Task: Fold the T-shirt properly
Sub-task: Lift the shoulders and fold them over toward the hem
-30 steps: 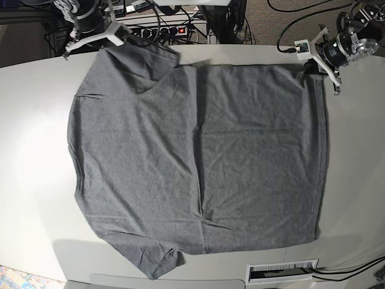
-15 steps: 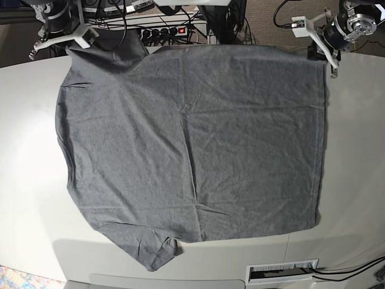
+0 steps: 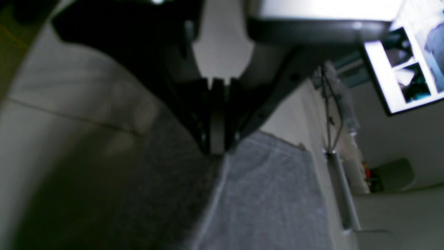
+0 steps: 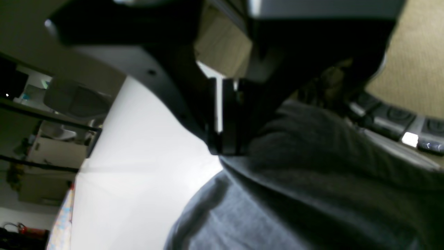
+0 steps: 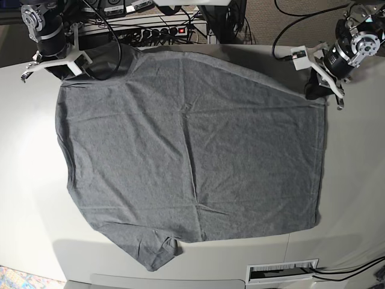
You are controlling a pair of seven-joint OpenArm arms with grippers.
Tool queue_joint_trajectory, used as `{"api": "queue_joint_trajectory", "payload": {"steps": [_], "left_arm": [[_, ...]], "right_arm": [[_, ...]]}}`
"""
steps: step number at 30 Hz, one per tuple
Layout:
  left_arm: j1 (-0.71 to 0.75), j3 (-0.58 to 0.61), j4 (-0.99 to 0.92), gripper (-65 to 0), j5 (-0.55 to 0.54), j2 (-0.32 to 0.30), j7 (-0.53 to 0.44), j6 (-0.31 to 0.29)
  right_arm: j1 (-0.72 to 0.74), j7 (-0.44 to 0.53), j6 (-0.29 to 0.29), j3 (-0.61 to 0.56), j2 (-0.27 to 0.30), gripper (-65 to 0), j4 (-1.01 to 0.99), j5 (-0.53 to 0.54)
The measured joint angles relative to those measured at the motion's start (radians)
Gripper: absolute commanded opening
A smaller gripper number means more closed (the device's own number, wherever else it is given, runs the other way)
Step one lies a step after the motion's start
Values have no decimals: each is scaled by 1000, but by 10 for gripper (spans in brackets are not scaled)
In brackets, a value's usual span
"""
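The grey T-shirt (image 5: 192, 150) lies spread across the white table (image 5: 30, 180), with one sleeve (image 5: 153, 253) rumpled at the near edge. My left gripper (image 5: 317, 90), at the far right of the base view, is shut on the shirt's far hem corner. Its wrist view shows the closed left gripper (image 3: 216, 149) pinching the T-shirt (image 3: 270, 194). At the far left, my right gripper (image 5: 59, 67) is shut on the shoulder and sleeve end. In its wrist view the right gripper (image 4: 225, 151) clamps a bunched fold of the T-shirt (image 4: 312, 194).
A power strip (image 5: 162, 30) and cables lie behind the table's far edge. A white slotted plate (image 5: 283, 271) sits at the near edge. A lit monitor (image 3: 406, 66) shows in the left wrist view.
Both grippers pulled the shirt's far edge back and outward, stretching it flatter, and ended higher above the table. The far-left corner moved further left.
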Motion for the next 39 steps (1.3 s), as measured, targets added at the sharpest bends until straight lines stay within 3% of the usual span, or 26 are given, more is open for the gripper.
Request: {"api": "queue_joint_trajectory", "payload": {"steps": [11, 14, 19, 24, 39], "left_arm": [[-116, 0, -47, -650, -36, 19, -17, 9], [-144, 0, -107, -650, -36, 24, -26, 45], [-207, 2, -219, -650, -37, 80, -89, 44], [-275, 2, -297, -650, -92, 124, -112, 45], [-496, 6, -476, -650, -241, 157, -223, 37]], "right_arm": [[179, 98, 0, 0, -15, -650, -23, 1], [254, 97, 6, 0, -10, -650, -117, -3], [378, 122, 5, -1, -13, -650, -216, 15], [478, 129, 9, -1, -13, -650, -307, 63], [755, 176, 20, -5, -18, -650, -558, 137]]}}
